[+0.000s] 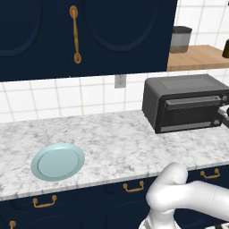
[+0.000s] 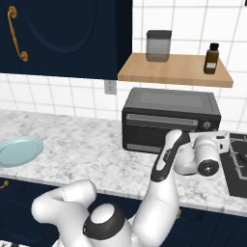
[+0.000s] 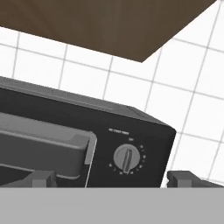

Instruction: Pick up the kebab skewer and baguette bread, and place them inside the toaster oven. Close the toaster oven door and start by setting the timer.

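Note:
The dark toaster oven [image 1: 185,102] [image 2: 170,118] stands at the back of the marble counter. Its door [image 2: 161,130] is shut, and the bar handle [image 3: 43,146] lies flat across the top of it. My gripper [image 2: 214,137] hovers just in front of the oven's right end. In the hand view its open fingertips [image 3: 114,179] straddle the timer knob [image 3: 127,159] from a short distance, with nothing between them. The kebab skewer and baguette bread are hidden.
A light-blue plate [image 1: 58,162] [image 2: 19,150] lies bare on the counter's left. A wooden shelf [image 2: 176,67] above the oven carries a grey jar [image 2: 158,46] and a brown bottle [image 2: 211,58]. A black stovetop [image 2: 239,166] adjoins the oven on the right.

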Controlling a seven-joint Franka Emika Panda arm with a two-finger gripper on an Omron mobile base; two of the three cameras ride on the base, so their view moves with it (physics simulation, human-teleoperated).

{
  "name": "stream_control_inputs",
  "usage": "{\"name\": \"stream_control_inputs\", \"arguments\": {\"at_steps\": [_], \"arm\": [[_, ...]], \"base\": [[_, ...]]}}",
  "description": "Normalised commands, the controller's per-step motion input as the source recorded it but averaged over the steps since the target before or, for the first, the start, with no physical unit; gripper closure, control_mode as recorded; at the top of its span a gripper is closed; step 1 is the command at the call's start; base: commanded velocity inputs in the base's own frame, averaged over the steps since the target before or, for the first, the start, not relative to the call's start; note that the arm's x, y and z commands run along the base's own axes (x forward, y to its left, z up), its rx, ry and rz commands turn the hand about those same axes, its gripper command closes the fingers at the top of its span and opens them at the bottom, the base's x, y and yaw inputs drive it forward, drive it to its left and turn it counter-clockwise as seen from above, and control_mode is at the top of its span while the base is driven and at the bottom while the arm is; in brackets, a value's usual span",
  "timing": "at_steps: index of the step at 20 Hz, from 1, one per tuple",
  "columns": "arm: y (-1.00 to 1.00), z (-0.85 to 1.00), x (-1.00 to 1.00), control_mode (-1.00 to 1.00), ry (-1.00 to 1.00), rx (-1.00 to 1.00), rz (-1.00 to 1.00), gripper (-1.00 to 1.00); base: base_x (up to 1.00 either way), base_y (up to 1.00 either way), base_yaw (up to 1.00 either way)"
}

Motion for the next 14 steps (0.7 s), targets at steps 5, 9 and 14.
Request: {"name": "stream_control_inputs", "arguments": {"at_steps": [5,9,14], "arm": [[-0.23,0.00,0.06,-1.00,-0.01,0.00,0.00,-1.00],[-0.57,0.00,0.00,-1.00,0.00,0.00,0.00,-1.00],[-0.16,0.01,0.05,-1.00,0.00,0.03,0.00,-1.00]], "base": [[0.00,0.00,0.00],[0.00,0.00,0.00],[0.00,0.00,0.00]]}}
